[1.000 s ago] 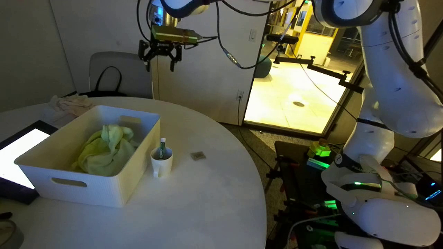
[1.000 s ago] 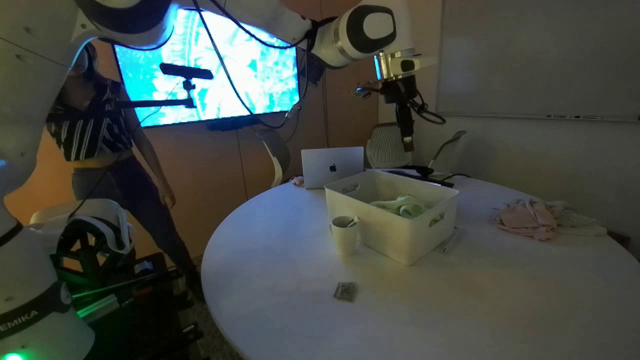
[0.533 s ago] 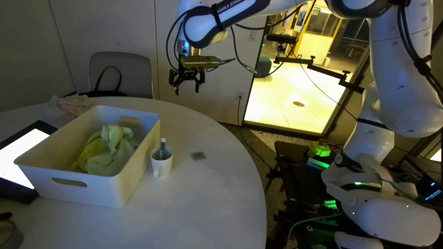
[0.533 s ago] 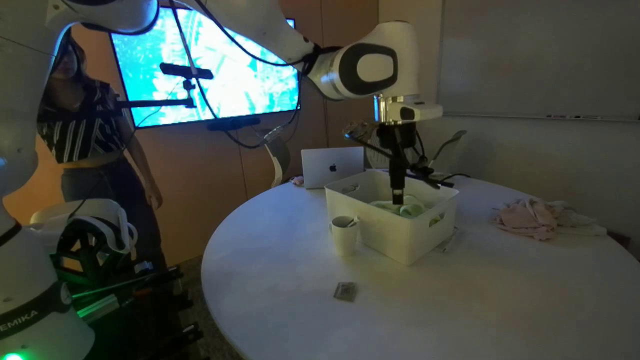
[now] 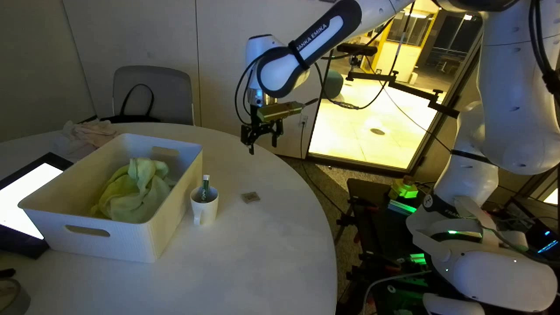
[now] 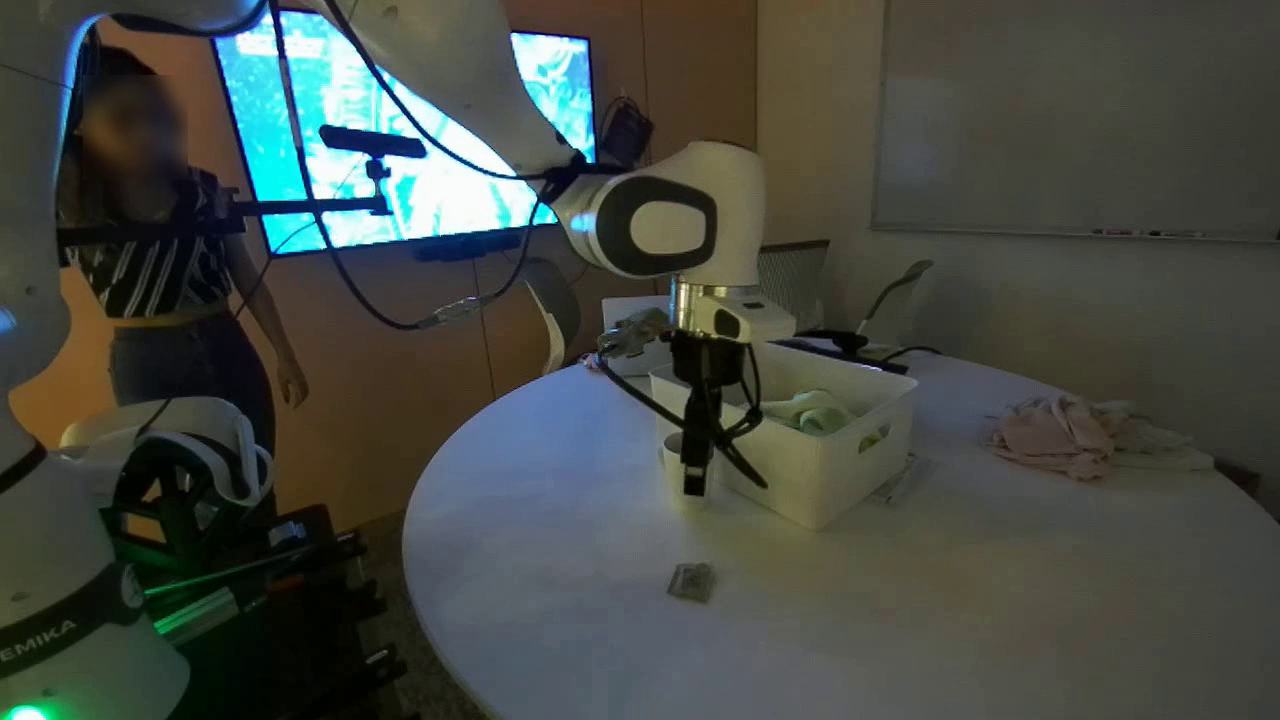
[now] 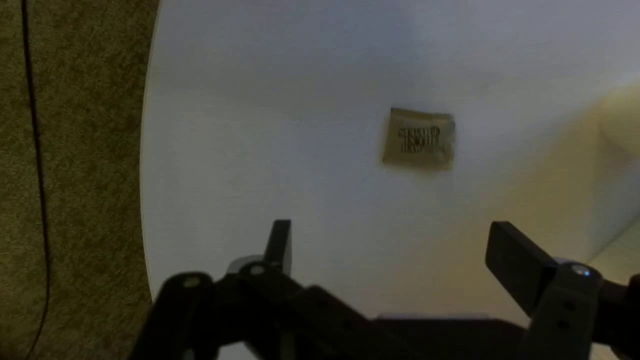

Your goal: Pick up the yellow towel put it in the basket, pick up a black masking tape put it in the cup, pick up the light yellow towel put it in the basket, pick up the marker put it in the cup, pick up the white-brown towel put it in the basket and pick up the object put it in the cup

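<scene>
"Packet [image 7: 419,138] is on the table [image 7: 280,150], below the claw [image 7: 390,237]. Is it heavy?"

"No, I think light, thin and slippery. The claw is spread wide, holding nothing. Best pinch the packet by two sides, softly, or it might crumple."

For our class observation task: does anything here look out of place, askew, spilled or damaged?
One thing, mildly: the crumpled heap of pale pink and off-white cloth lies on the round white table, outside the rectangular white plastic basket, whereas soft yellow-green towels lie inside it. Nothing visible appears spilled or damaged.
</scene>
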